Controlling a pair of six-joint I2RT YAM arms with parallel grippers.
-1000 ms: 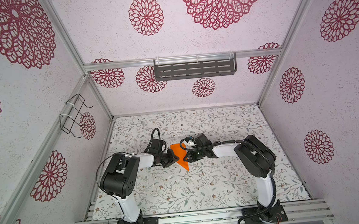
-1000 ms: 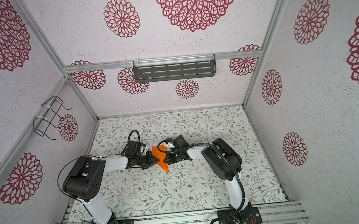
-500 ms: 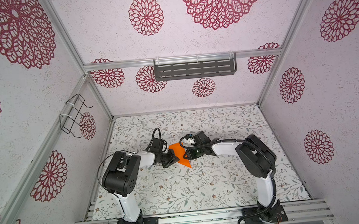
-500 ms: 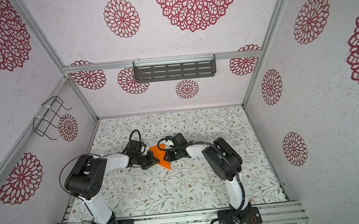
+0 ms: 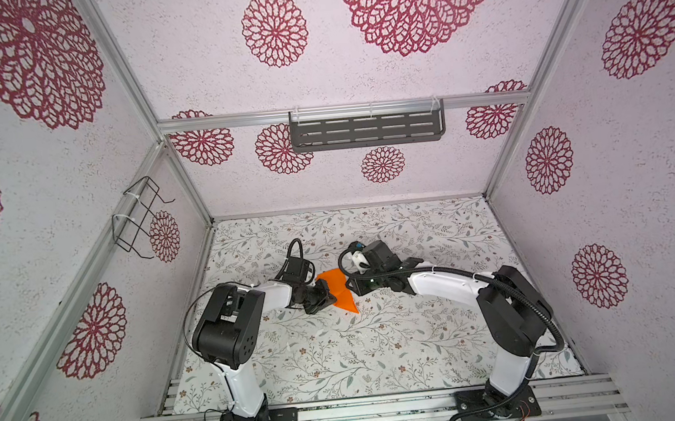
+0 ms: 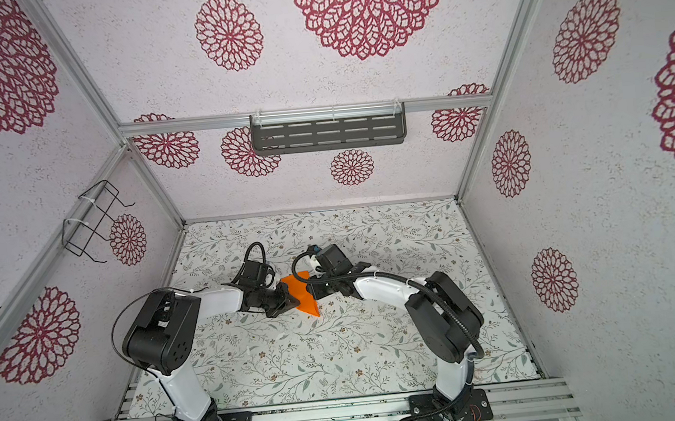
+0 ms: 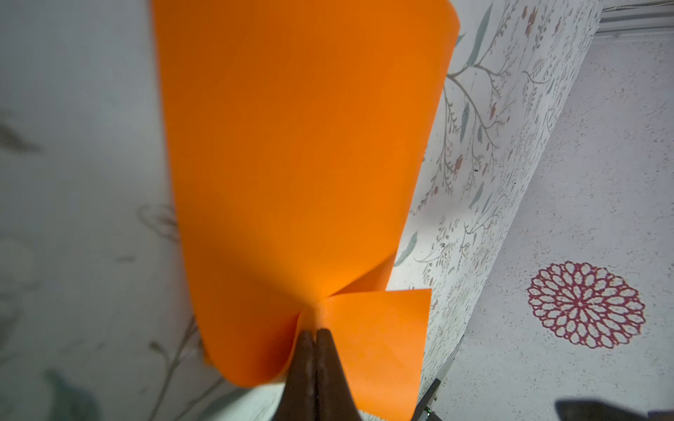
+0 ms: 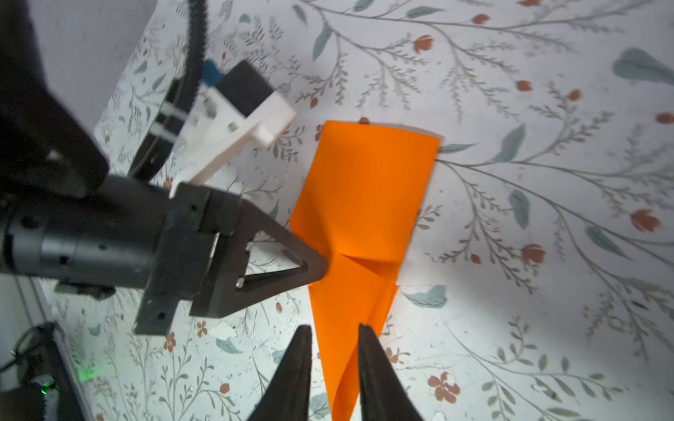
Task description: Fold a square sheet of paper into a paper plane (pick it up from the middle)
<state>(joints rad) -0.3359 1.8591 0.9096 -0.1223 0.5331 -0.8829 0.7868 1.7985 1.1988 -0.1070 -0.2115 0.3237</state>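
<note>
Both top views give you only a small orange paper (image 5: 336, 288) (image 6: 303, 291) at mid-bench (image 5: 380, 341), wedged between the two arms, with its folds unreadable. Your right wrist view fills that in: the paper (image 8: 364, 204) tapers from a wide end to a point with layered flaps, and the left hand (image 8: 321, 268) pinches its side edge. The left wrist view shows that hand's fingers (image 7: 306, 350) pressed together on puckered paper. Your right hand (image 8: 333, 328) stands slightly apart, straddling the pointed end. Whether it touches the paper, you cannot tell.
</note>
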